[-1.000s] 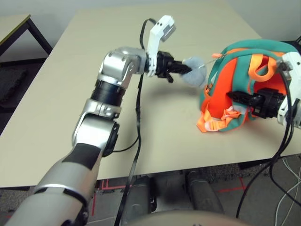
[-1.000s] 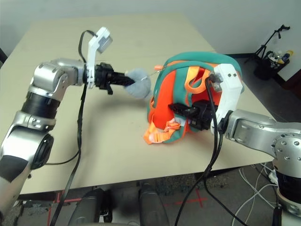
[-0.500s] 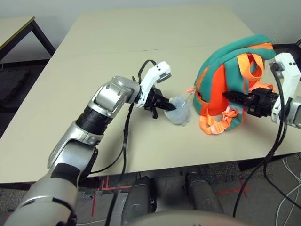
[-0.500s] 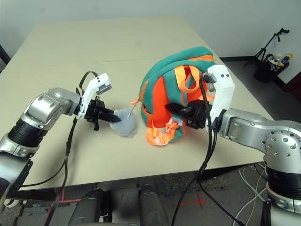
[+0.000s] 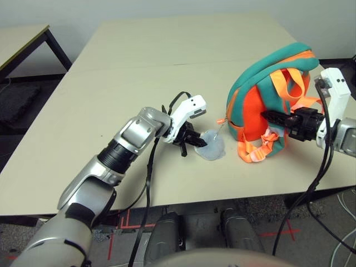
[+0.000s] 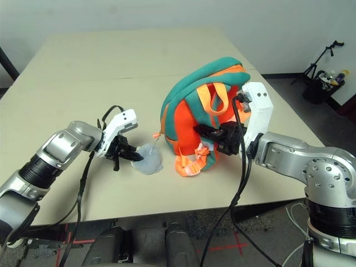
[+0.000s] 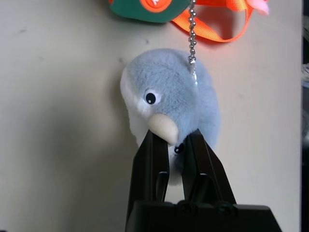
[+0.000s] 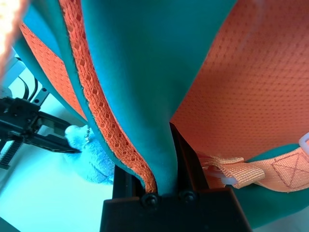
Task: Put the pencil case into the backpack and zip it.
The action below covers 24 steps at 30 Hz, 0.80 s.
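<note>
Bare table point(image 5: 111, 83) lies open behind and left of the left gripper point(image 5: 196, 141). The backpack point(image 5: 261, 89) stands upright at right, its charm point(image 5: 212, 146), chain and straps point(image 5: 257, 151) filling the gap between the grippers.

My silver left forearm reaches forward low over the table, and my left gripper point(image 7: 175, 145) has its two black fingers point(image 7: 150, 159) pinched together on soft grey plush. My right forearm angles in from the right, wrist level, my right gripper point(image 8: 166, 145) clamped on teal fabric.
</note>
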Each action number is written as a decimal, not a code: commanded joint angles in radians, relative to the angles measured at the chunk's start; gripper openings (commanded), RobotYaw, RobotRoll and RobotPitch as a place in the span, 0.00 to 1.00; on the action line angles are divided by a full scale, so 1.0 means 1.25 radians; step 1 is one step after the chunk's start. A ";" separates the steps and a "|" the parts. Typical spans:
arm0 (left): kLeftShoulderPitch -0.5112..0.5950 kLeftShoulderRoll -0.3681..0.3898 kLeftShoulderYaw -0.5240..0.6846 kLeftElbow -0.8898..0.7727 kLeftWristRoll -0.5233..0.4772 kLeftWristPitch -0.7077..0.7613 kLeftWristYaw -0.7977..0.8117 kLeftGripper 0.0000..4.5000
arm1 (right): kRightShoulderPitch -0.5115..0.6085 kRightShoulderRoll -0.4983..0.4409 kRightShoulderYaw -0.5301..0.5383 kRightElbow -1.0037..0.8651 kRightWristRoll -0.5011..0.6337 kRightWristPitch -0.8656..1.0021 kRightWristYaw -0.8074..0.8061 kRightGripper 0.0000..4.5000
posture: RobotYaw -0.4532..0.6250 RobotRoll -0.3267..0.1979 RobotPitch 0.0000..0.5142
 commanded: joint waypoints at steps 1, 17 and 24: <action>0.059 -0.026 -0.048 0.067 0.041 -0.003 0.042 0.07 | 0.032 0.003 -0.014 0.007 -0.032 0.005 0.022 0.04 | 0.37 0.62 0.11; 0.061 0.331 0.763 -0.199 -0.330 0.525 0.093 1.00 | 0.168 -0.381 -0.579 0.249 0.249 0.338 0.228 1.00 | 0.40 0.62 0.02; 0.143 0.221 0.779 0.006 -0.119 0.065 0.393 1.00 | 0.175 -0.310 -0.445 0.345 -0.087 0.104 0.259 1.00 | 0.43 0.62 0.00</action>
